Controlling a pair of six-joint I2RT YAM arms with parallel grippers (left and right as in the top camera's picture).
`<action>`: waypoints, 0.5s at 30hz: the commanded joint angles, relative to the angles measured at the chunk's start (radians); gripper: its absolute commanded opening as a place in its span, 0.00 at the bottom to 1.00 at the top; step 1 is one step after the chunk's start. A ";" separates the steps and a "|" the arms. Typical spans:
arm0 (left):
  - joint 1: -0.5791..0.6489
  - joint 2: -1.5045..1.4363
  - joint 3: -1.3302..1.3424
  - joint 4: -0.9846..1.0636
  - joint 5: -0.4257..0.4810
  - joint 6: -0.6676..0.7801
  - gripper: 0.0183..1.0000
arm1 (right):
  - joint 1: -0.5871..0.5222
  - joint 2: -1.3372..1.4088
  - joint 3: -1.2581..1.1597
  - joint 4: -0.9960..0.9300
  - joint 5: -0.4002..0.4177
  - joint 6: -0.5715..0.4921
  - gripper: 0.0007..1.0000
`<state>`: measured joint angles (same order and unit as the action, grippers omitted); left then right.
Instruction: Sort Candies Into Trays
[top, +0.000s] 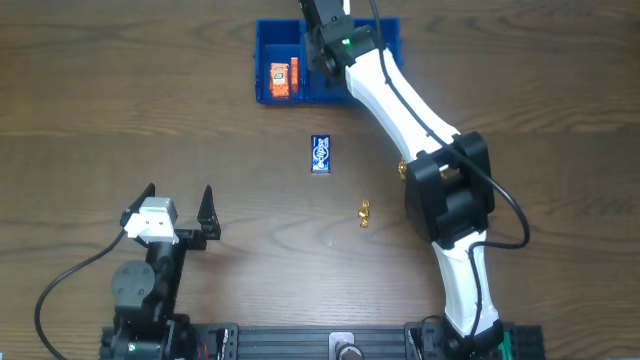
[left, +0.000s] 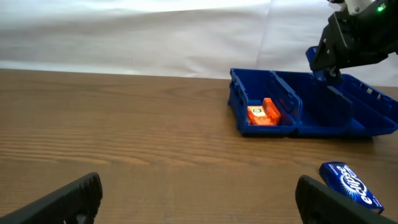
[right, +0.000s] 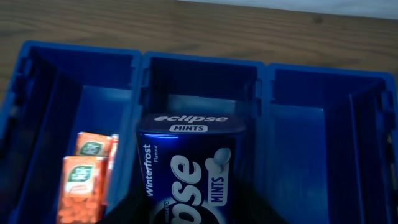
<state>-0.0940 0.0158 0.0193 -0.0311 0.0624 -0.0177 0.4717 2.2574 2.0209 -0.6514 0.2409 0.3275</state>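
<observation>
A blue three-compartment tray (top: 385, 40) stands at the table's far edge. Three orange candy boxes (top: 281, 80) lie in its left compartment (right: 84, 177). My right gripper (top: 325, 45) hangs over the tray, shut on a blue mint tin (right: 189, 174) held above the middle compartment. A second blue mint tin (top: 320, 154) lies on the table below the tray, also seen as the tin (left: 350, 183) in the left wrist view. A small gold candy (top: 364, 213) lies nearer the middle. My left gripper (top: 180, 205) stands open and empty at the near left.
Another small gold piece (top: 400, 170) lies beside the right arm's elbow (top: 450, 190). The tray's right compartment (right: 323, 149) holds nothing. Bare wooden table (top: 150, 120) stretches across the left and centre.
</observation>
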 joint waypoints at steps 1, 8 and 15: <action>0.004 -0.004 -0.014 -0.043 0.008 0.015 1.00 | -0.001 0.012 0.039 0.016 -0.037 -0.014 0.61; 0.004 -0.004 -0.014 -0.043 0.008 0.015 1.00 | -0.021 -0.040 0.039 -0.007 -0.091 -0.010 1.00; 0.004 -0.004 -0.014 -0.043 0.008 0.015 1.00 | 0.052 -0.235 0.026 -0.338 -0.101 0.061 1.00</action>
<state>-0.0940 0.0158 0.0193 -0.0311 0.0624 -0.0177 0.4721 2.1551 2.0338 -0.8974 0.1497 0.3233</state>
